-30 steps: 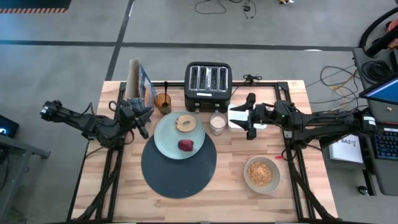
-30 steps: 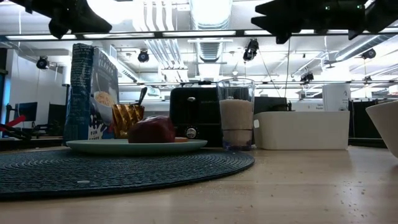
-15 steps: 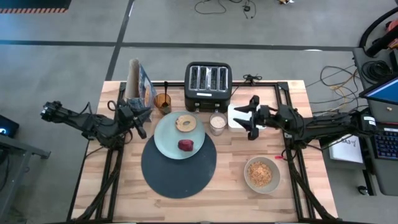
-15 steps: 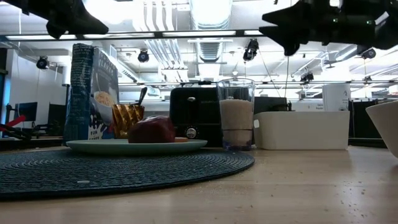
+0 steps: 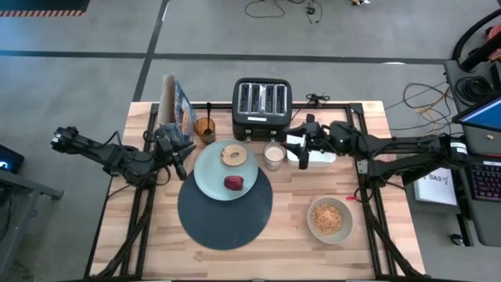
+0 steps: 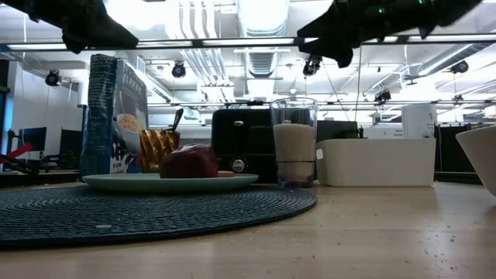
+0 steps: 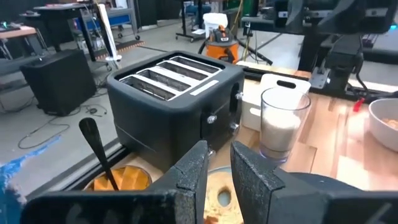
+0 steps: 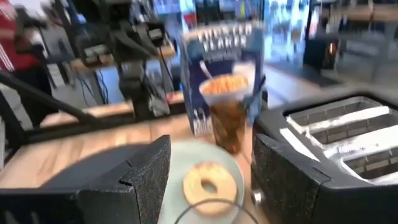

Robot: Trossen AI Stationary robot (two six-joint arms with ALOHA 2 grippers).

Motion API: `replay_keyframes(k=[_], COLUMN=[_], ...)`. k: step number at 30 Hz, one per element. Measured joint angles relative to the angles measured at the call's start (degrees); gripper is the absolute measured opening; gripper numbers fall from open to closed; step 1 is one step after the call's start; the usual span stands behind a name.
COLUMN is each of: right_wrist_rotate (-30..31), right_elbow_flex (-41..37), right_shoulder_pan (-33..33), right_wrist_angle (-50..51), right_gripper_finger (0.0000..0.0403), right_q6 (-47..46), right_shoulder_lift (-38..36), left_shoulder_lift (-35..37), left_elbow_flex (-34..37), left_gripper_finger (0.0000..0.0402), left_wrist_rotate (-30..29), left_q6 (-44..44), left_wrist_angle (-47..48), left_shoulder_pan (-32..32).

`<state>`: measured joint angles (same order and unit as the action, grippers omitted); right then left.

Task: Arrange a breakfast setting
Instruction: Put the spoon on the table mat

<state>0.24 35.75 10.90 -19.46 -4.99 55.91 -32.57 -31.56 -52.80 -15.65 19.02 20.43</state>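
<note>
Right gripper (image 5: 300, 147) held above the table with jaws well apart and nothing between them, just beside the milk glass (image 5: 273, 156) and over the near end of the white tray (image 5: 321, 157). Beyond its fingers, in the right wrist view: the bagel (image 8: 210, 182) on the plate (image 5: 212, 176), the toaster (image 5: 262, 109) to 1 side. Left gripper (image 5: 177, 150) at the plate's far edge from the glass, jaws nearly together with only a narrow gap, gripping nothing; ahead of its fingers (image 7: 194, 176) the toaster, the glass and a spoon handle (image 7: 96, 144) in an amber cup (image 5: 204, 128). Red fruit (image 5: 233, 183) on the plate, plate on the dark-blue placemat (image 5: 227, 219), cereal bowl (image 5: 329, 220) well apart from both grippers.
</note>
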Motion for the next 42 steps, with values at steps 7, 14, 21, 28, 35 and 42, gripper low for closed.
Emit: replay_keyframes(k=[7,14,21,28,35,42], right_wrist_rotate=[2.78,2.92,2.85,4.5,9.23,8.83], right_elbow_flex=[7.84,8.02,8.02,15.01,26.9,34.57], right_shoulder_pan=[-0.14,-0.15,-1.16,-7.72,-16.01,-21.32], right_wrist_angle=[16.4,17.7,19.0,38.63,59.95,68.26], right_gripper_finger=[0.0219,0.0219,0.0219,0.0219,0.0219,0.0219], right_q6=[-4.4,-10.61,-17.63,-24.09,-26.87,-28.5], right_shoulder_lift=[1.43,2.82,3.54,4.02,10.1,17.27], left_shoulder_lift=[0.26,1.15,2.12,2.98,3.03,3.05], left_elbow_flex=[-0.69,-0.69,-0.69,-0.69,-0.69,-0.69], left_gripper_finger=[0.0052,0.0052,0.0052,0.0052,0.0052,0.0052], left_wrist_rotate=[-0.15,-0.19,-0.41,-0.43,-0.67,-0.69], left_q6=[2.64,11.14,20.61,23.32,23.11,23.37], left_wrist_angle=[0.6,0.71,0.69,0.55,-0.03,-1.02], left_shoulder_pan=[-0.02,-0.02,-0.02,-0.02,-0.02,-0.02])
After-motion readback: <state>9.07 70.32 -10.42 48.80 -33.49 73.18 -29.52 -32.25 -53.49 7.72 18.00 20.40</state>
